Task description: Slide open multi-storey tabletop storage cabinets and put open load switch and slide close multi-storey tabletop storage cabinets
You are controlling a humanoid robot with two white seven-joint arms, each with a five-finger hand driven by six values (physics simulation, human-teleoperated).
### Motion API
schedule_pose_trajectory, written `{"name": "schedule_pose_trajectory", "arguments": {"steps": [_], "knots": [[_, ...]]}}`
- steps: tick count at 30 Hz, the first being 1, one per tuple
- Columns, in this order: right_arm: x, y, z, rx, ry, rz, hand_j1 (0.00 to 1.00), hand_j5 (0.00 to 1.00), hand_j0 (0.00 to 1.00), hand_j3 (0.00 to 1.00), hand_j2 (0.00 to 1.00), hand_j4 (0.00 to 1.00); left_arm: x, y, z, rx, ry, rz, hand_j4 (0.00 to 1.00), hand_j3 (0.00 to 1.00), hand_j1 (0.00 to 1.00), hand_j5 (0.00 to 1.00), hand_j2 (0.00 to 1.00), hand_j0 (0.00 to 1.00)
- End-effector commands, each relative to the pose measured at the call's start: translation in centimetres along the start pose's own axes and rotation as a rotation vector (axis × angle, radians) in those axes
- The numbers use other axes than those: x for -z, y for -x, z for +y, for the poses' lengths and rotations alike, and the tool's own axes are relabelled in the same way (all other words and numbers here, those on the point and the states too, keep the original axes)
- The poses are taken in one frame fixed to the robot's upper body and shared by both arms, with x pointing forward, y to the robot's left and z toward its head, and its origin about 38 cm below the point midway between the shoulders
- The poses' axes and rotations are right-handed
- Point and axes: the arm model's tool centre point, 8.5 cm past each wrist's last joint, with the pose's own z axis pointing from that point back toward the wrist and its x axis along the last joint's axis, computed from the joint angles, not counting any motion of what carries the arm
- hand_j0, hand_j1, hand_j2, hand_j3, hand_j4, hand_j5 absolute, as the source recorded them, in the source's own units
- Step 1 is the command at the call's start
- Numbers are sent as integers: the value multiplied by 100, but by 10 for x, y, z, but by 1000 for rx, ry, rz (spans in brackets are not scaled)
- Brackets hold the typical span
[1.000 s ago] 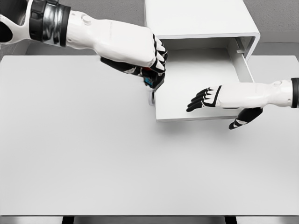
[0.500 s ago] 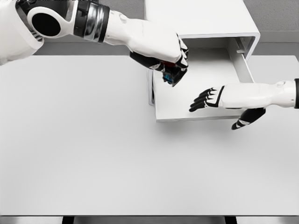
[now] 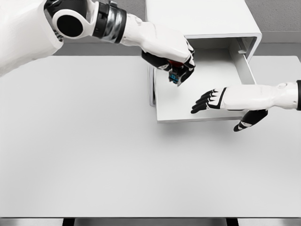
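- Head view: a plain white flat bench (image 3: 94,155) fills most of the frame; a grey floor shows past its far edge.
- A white box-shaped multi-storey tabletop storage cabinet (image 3: 197,16) stands at the far edge of the bench, right of centre.
- Its white shallow drawer (image 3: 188,101) is slid out toward the camera. The drawer floor is bare where it can be seen; the front lip lies nearest the camera.
- The drawer's right side wall (image 3: 244,61) runs back into the cabinet opening, with a small fitting near its inner end, too small to make out.
- Left arm enters from the upper left; a black-and-silver wrist joint is visible near the top edge.
- Left hand (image 3: 171,56) sits above the far left part of the open drawer, fingers curled downward and clamped on a small dark load switch with a blue face and a red patch (image 3: 176,75).
- The switch is held over the drawer's interior, just inside its left edge. Whether it touches the drawer floor cannot be told.
- Right arm enters from the right edge at mid height.
- Right hand (image 3: 221,100) lies flat over the near right part of the drawer, black-tipped fingers (image 3: 200,104) spread and pointing left, holding nothing.
- Its thumb (image 3: 249,120) hangs down past the drawer's front lip.
- The two hands are close together.
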Motion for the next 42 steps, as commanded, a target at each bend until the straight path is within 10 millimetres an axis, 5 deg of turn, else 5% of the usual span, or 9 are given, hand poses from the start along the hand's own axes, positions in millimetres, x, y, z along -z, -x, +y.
{"name": "schedule_pose_trajectory", "arguments": {"steps": [1, 11, 12, 14, 22, 26, 31, 36, 42], "knots": [[0, 0, -1, 5, 5, 0, 100, 100, 100, 100, 100, 100, 4, 6, -5, -19, 11, 14, 42, 42, 42, 42, 42, 42], [0, 0, -1, 5, 5, 0, 100, 100, 100, 100, 100, 100, 10, 6, -2, -18, 8, 7, 46, 46, 46, 46, 46, 46], [0, 0, -1, 5, 5, 0, 100, 100, 100, 100, 100, 100, 10, 7, -2, -20, 8, 10, 54, 54, 54, 54, 54, 54], [0, 0, -1, 5, 6, 0, 100, 100, 100, 100, 100, 100, 9, 8, -1, 2, 15, 23, 100, 100, 100, 100, 100, 100], [1, 0, -1, 5, 6, -3, 100, 100, 100, 100, 100, 100, 4, 3, 13, 9, -46, 11, 100, 100, 100, 100, 100, 100], [1, 0, -2, 4, 8, -5, 100, 100, 100, 100, 100, 100, 0, -25, 26, 39, -93, -74, 100, 100, 100, 100, 100, 100], [1, 0, -3, 4, 27, -5, 100, 100, 100, 100, 100, 100, -92, -61, 20, 45, -169, -70, 100, 100, 100, 100, 100, 100], [5, -1, -3, 3, 22, -12, 100, 100, 100, 100, 100, 100, -230, -51, -78, -215, -336, 232, 100, 100, 100, 100, 100, 100], [6, -1, -5, 0, 21, -16, 100, 100, 100, 100, 100, 100, -235, -46, -153, -411, -309, 293, 100, 100, 100, 100, 100, 100]]}}
